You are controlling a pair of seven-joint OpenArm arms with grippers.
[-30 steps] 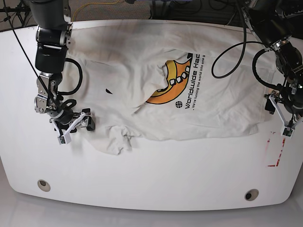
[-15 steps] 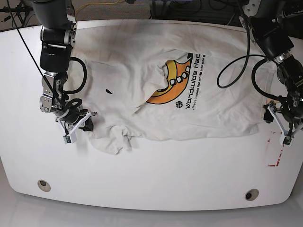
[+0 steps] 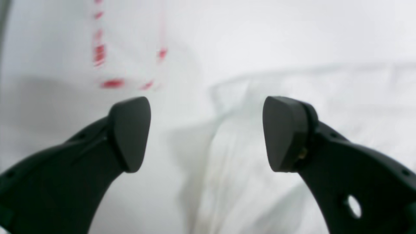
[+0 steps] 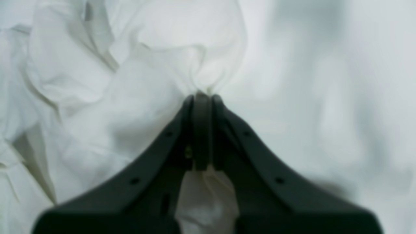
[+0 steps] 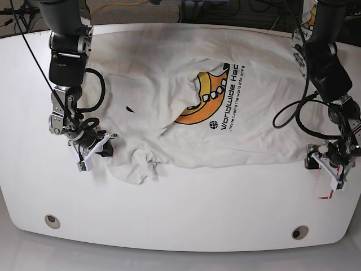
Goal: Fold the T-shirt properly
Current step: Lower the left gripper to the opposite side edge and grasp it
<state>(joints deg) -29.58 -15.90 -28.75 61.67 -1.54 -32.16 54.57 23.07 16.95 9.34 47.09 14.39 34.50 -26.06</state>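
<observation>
The off-white T-shirt [image 5: 169,113] lies spread and wrinkled on the white table [image 5: 180,214], its yellow-orange graphic [image 5: 206,96] facing up. At the shirt's left edge in the base view, my right gripper [image 5: 97,150] is shut on a bunched fold of cloth. The right wrist view shows the T-shirt [image 4: 130,81] pinched in my right gripper [image 4: 201,97]. My left gripper [image 5: 327,167] hovers open at the shirt's lower right corner. In the left wrist view my left gripper [image 3: 206,133] is spread wide over the T-shirt [image 3: 260,188] corner, gripping nothing.
Red tape marks [image 5: 328,192] lie on the table just right of the shirt's corner and show as red tape marks [image 3: 112,84] in the left wrist view. Two round holes [image 5: 52,220] [image 5: 299,232] sit near the table's front edge. Cables run behind the table.
My right gripper has shut on the shirt's left edge after standing open beside it. The left arm has come down toward the front, closer to the shirt's lower right corner, still open.
</observation>
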